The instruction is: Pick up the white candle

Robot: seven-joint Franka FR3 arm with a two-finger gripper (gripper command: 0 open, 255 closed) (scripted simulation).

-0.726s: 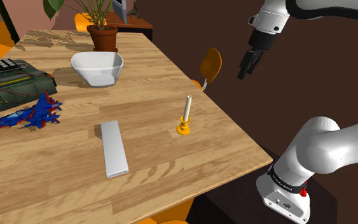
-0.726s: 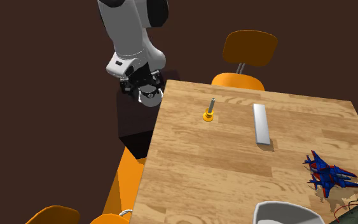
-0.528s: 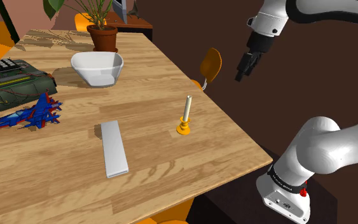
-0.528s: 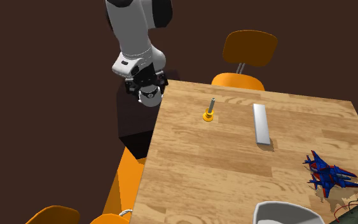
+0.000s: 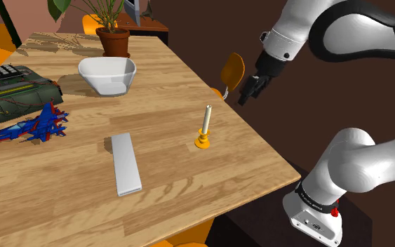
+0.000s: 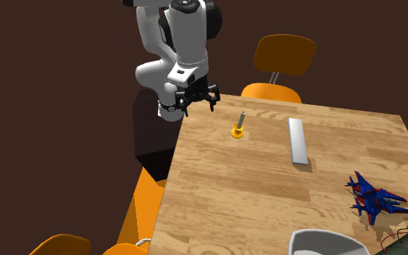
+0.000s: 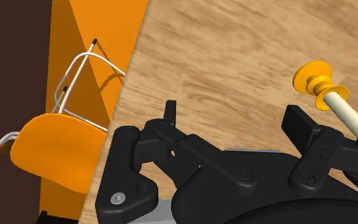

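A slim cream-white candle [image 5: 206,118] stands upright in a small orange holder [image 5: 203,142] near the wooden table's edge [image 5: 259,144] at the shoulder view's right. It also shows in the second exterior view as the candle [image 6: 241,119] and in the wrist view as the candle [image 7: 350,118], just past one finger. My black gripper [image 5: 247,92] hangs in the air beyond that table edge, above and to the right of the candle, apart from it. Its fingers [image 7: 170,113] stand apart, so the gripper [image 7: 234,124] is open and holds nothing. The second exterior view has the gripper [image 6: 199,102] left of the candle.
On the table lie a grey flat slab [image 5: 126,163], a blue toy jet [image 5: 31,126], a white bowl [image 5: 107,74], a potted plant [image 5: 113,38] and a dark keypad device [image 5: 13,88]. An orange chair [image 5: 231,70] stands just behind the gripper.
The arm has swung the gripper lower and leftwards in the shoulder view, closer to the table edge and the candle. The candle has not moved.
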